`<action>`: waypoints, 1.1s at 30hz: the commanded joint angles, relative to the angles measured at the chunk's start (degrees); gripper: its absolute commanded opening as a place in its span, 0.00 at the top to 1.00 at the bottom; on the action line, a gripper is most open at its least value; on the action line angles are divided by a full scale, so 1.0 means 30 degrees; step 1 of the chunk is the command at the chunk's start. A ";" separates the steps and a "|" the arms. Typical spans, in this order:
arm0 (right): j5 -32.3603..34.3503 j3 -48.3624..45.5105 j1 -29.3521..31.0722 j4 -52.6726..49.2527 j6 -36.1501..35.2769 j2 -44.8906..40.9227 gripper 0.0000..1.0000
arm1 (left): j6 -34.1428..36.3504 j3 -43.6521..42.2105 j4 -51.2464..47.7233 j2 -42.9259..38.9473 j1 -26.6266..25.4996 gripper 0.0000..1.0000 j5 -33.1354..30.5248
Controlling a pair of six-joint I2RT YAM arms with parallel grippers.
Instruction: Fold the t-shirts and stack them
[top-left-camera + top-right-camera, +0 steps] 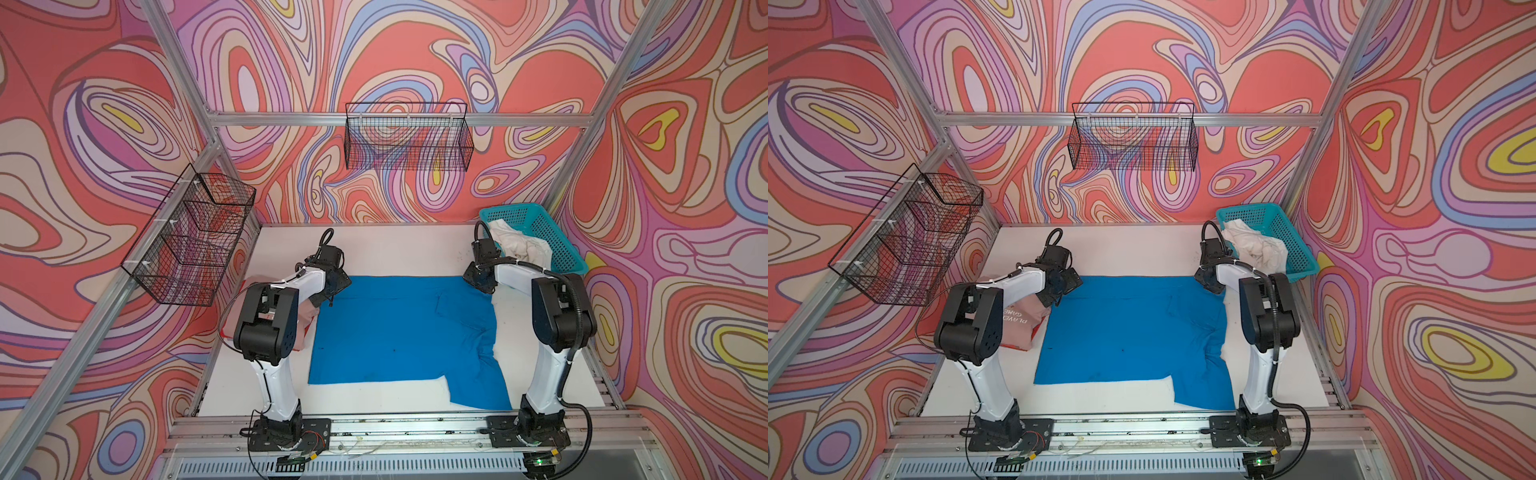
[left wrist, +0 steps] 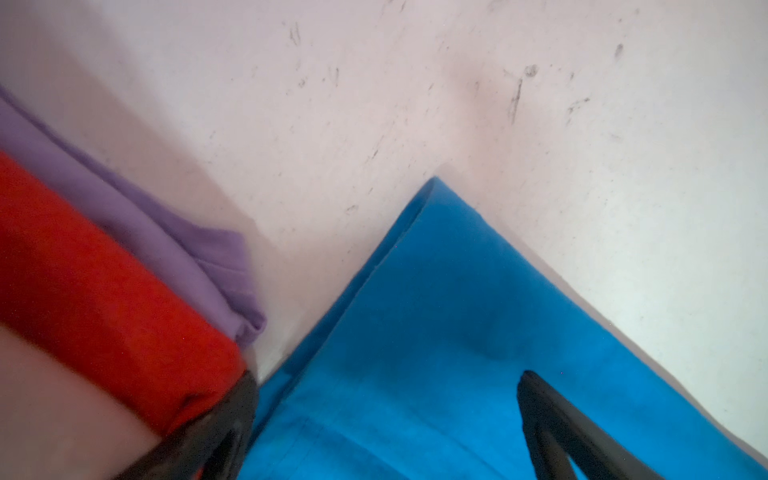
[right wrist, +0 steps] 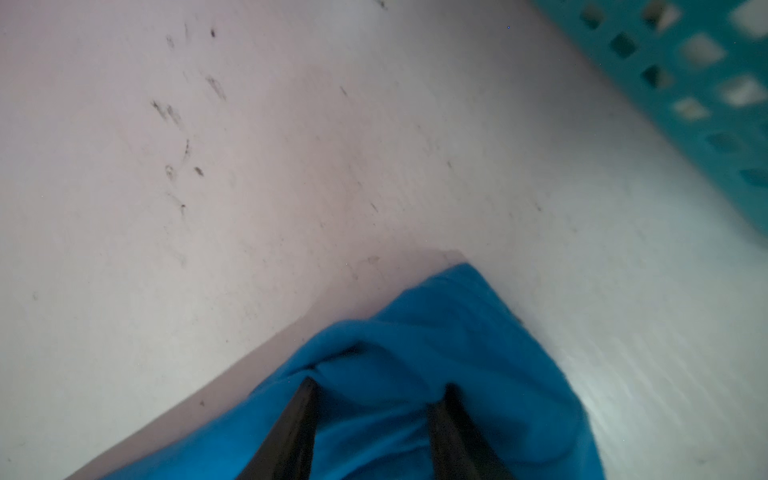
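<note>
A bright blue t-shirt (image 1: 395, 332) (image 1: 1125, 332) lies spread flat on the white table, one sleeve toward the front. My left gripper (image 1: 337, 284) (image 2: 388, 376) hovers open over its far left corner (image 2: 436, 324), the cloth lying flat between the fingers. At the far right corner my right gripper (image 1: 480, 282) (image 3: 380, 384) has its fingers apart, with bunched blue cloth (image 3: 436, 332) between them. A folded pale pink t-shirt (image 1: 1021, 320) with white lettering sits left of the blue one, partly hidden by the left arm. An off-white t-shirt (image 1: 519, 245) lies crumpled in the teal basket (image 1: 552, 232).
Under the pink shirt lie folded red cloth (image 2: 104, 282) and purple cloth (image 2: 145, 216). The teal basket wall (image 3: 685, 83) stands close beyond the right gripper. The white table (image 1: 374, 388) shows at the blue shirt's front edge. Black wire baskets (image 1: 407, 137) (image 1: 191, 237) hang on the walls.
</note>
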 commanded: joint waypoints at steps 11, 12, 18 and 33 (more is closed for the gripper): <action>0.1313 -0.0814 -0.0602 -0.1311 -0.0162 -0.3691 0.41 | 0.0083 0.0126 -0.1602 0.0468 0.0321 0.00 0.0889; 0.1186 -0.0619 -0.0600 -0.1191 -0.0321 -0.3490 0.47 | 0.0113 0.0097 -0.1525 0.0447 0.0294 0.00 0.0904; 0.0349 0.1612 -0.0599 -0.1764 -0.0571 -0.0924 0.73 | 0.0224 -0.0105 -0.1412 0.0356 0.0291 0.00 0.1016; 0.2759 0.2618 -0.0587 -0.1923 0.0285 0.1812 0.95 | 0.0116 -0.0270 -0.1421 0.0650 0.0292 0.00 0.0881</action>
